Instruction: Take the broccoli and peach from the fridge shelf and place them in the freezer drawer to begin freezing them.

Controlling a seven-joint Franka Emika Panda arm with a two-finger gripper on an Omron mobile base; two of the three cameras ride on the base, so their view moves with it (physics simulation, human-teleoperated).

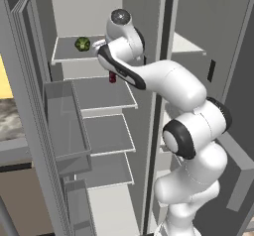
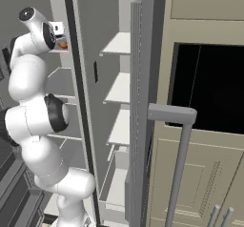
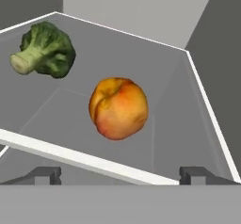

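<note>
Grey fridge walls close in around the top fridge shelf (image 3: 197, 96), whose pale front rim crosses just ahead of the gripper (image 3: 120, 173). Its two dark fingertips (image 3: 44, 173) stand spread wide apart, holding nothing, short of that rim. Beyond it the peach (image 3: 118, 108) lies on the shelf, about midway between the tips. Farther back and to the left rests the broccoli (image 3: 44, 50), apart from the peach, its pale stem pointing left. No writing shows anywhere. From the left base view, a small red bottle (image 1: 112, 77) stands on the shelf below, beside the arm.
</note>
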